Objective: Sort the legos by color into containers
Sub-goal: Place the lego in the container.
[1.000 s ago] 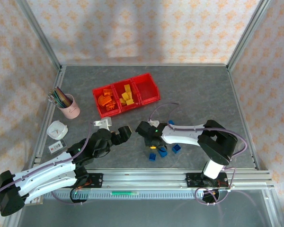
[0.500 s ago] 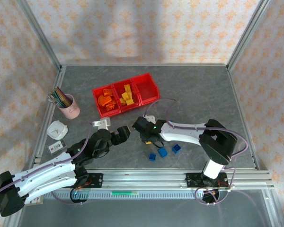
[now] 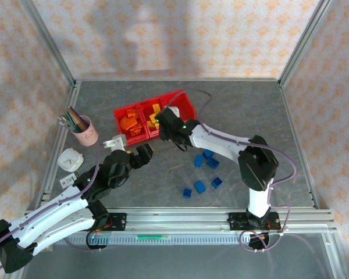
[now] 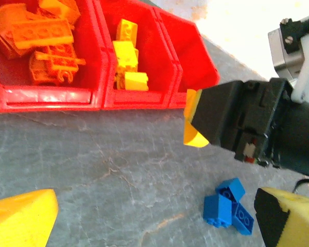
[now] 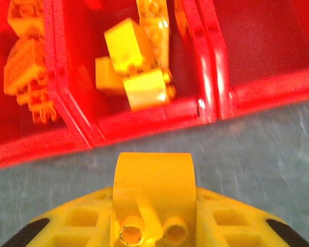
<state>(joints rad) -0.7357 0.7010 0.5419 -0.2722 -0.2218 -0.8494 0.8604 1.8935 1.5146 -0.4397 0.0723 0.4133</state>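
Three joined red bins [image 3: 141, 108] stand at mid-table. The left bin holds orange legos [image 3: 130, 125], the middle one yellow legos [image 3: 156, 118], and the right bin [image 3: 180, 108] looks bare. My right gripper [image 3: 163, 126] hovers at the near edge of the middle bin, shut on a yellow curved brick [image 5: 154, 180] that sits just short of the bin wall [image 5: 144, 121]. My left gripper [image 3: 144, 152] is open over bare table, its yellow fingertips [image 4: 20, 216] wide apart. Several blue legos [image 3: 207, 158] lie right of it, with a cluster of blue legos [image 4: 229, 206] beyond its fingers' reach.
A pink cup of pencils [image 3: 84, 131] stands at the left, with a white gadget [image 3: 71, 158] and a small card [image 3: 68, 180] near it. More blue bricks [image 3: 199, 186] lie toward the front rail. Metal frame posts border the table.
My right gripper has travelled from the blue bricks near the front up to the bins, carrying the yellow brick. The left gripper moved slightly to the left.
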